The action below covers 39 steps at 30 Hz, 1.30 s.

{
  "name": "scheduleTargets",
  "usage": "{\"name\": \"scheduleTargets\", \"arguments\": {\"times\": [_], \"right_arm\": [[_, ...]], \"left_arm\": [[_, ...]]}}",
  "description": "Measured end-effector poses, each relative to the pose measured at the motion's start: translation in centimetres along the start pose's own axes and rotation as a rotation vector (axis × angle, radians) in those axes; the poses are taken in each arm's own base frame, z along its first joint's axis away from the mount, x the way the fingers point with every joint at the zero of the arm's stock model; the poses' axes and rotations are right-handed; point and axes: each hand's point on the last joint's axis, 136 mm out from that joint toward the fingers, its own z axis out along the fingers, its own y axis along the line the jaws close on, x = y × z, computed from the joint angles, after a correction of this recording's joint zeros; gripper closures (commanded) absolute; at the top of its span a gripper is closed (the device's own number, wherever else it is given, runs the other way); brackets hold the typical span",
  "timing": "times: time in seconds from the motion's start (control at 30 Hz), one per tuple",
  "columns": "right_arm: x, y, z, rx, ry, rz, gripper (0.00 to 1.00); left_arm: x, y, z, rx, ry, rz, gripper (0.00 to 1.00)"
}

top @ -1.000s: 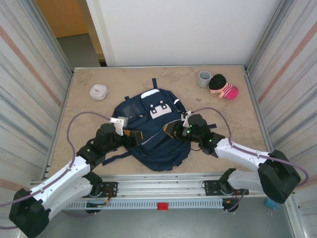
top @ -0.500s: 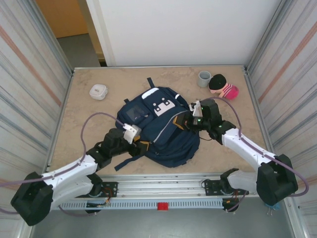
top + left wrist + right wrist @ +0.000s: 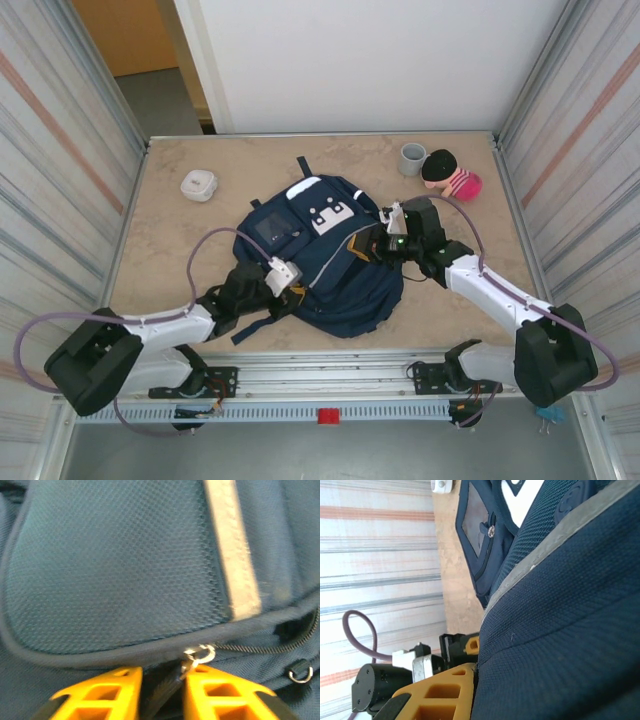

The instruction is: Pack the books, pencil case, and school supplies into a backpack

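Note:
The navy backpack [image 3: 330,262] lies flat in the middle of the table, white patches on its front pocket facing up. My left gripper [image 3: 298,288] sits at its near-left edge. In the left wrist view its orange fingers [image 3: 100,692] are shut on a dark zipper pull [image 3: 167,687] hanging from a metal ring [image 3: 200,655]. My right gripper [image 3: 366,248] is at the backpack's right side, shut on a fold of navy fabric [image 3: 560,630]. One orange finger [image 3: 440,695] presses against that fold and the other is hidden behind it. Books, pencil case and school supplies are out of view.
A rounded white box [image 3: 198,185] sits at the back left. A grey cup [image 3: 411,158] and a pink plush doll [image 3: 452,176] stand at the back right. Striped walls close in both sides. The left arm's cable [image 3: 205,250] loops over the table.
The backpack has shifted right and away. My left gripper slid right along its near edge and closed on the zipper pull. The right gripper moved right with the fabric, then stayed still.

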Motion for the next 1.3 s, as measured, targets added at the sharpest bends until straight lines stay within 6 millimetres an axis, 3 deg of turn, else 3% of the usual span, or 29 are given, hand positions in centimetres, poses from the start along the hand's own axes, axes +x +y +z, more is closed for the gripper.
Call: {"name": "scheduleTargets", "arguments": {"times": [0.1,0.27,0.5,0.6,0.73,0.93,1.17,1.3], "right_arm": [[-0.1,0.0,-0.1,-0.004,0.002,0.003,0.89],[-0.4,-0.2,-0.2,-0.006,0.003,0.015,0.87],[-0.3,-0.1,-0.4,-0.026,-0.009,0.009,0.56],[1.0,-0.8,-0.2,-0.037,-0.013,0.011,0.51],[4.3,-2.0,1.1,-0.024,0.028,0.025,0.49],[7.5,-3.0,2.9,-0.009,0.041,0.036,0.57],[8.2,-3.3,4.3,-0.005,-0.001,0.063,0.90],[8.2,-3.2,4.9,-0.009,-0.019,0.074,0.96]], "left_arm": [[0.0,-1.0,0.2,0.047,-0.001,0.022,0.84],[0.0,-2.5,0.3,0.102,0.000,0.050,1.00],[-0.6,-2.5,-0.1,0.094,-0.015,0.031,1.00],[-0.7,-2.5,-0.3,0.090,-0.023,0.019,1.00],[-0.6,-2.5,-0.3,0.089,-0.021,0.003,1.00],[-0.5,-2.5,-0.3,0.089,-0.019,-0.019,1.00],[-0.4,-2.5,-0.4,0.086,-0.011,-0.038,1.00],[-0.5,-2.5,-0.8,0.083,-0.009,-0.046,1.00]]}}
